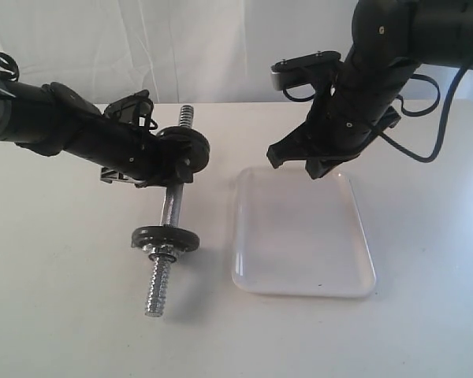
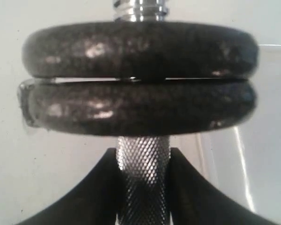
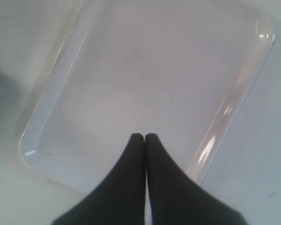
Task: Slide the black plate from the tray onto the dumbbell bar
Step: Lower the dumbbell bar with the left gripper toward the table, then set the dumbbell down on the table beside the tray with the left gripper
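Both arms are matte black, built of rounded tubular segments. The right arm (image 1: 410,31) carries looping black cables (image 1: 445,126), small pale screw heads and a flat, grey-edged camera bracket (image 1: 303,64). The left arm (image 1: 55,118) has a cable loop (image 1: 4,67) too. The fingers (image 3: 126,187) of the right gripper (image 3: 145,137) are smooth and black, tapering to narrow tips.

The exterior view looks from somewhat above across the white table (image 1: 63,331), at middle distance, and takes in the short shiny chrome dumbbell bar (image 1: 170,206) and the shallow glossy white rectangular tray (image 1: 299,290). The left wrist view sits very near the dumbbell bar (image 2: 143,164) and looks at it side-on past the left gripper (image 2: 143,154). The right wrist view faces down on the tray (image 3: 154,70) past the right gripper (image 3: 144,137). Each wrist view shares that thing with the exterior view.
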{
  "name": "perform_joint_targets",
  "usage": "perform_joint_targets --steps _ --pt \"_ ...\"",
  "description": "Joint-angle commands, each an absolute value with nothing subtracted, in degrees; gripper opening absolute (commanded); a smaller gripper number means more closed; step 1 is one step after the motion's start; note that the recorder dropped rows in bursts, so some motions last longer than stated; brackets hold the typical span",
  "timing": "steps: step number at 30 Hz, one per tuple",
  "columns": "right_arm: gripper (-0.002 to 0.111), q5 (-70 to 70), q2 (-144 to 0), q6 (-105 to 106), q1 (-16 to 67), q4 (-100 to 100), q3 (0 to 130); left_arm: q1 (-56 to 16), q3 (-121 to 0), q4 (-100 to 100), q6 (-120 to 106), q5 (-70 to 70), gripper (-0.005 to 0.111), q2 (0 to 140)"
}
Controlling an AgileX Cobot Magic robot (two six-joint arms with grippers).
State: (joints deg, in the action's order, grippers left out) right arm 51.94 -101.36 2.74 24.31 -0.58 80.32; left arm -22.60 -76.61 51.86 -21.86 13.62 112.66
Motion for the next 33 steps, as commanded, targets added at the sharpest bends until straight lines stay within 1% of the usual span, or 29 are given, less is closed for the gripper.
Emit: perform_joint_targets --steps 1,17,24,33 --pt "0.000 52.10 -100.90 2.65 23.96 -0.37 80.59 -22.79 -78.77 57.39 -22.25 11.66 0.000 110.36" --pt "0.000 52.55 -100.90 2.65 23.96 -0.48 80.34 -23.04 -78.77 57.39 -22.25 12.00 0.000 110.88" --pt "0.000 49.53 -100.90 2.65 23.96 -0.48 76.79 -23.08 -78.77 58.74 -20.66 11.98 0.000 113.10" --pt "0.000 48.78 -100.80 2.65 23.96 -0.48 76.56 -23.08 -78.77 59.51 -21.35 11.11 0.000 113.29"
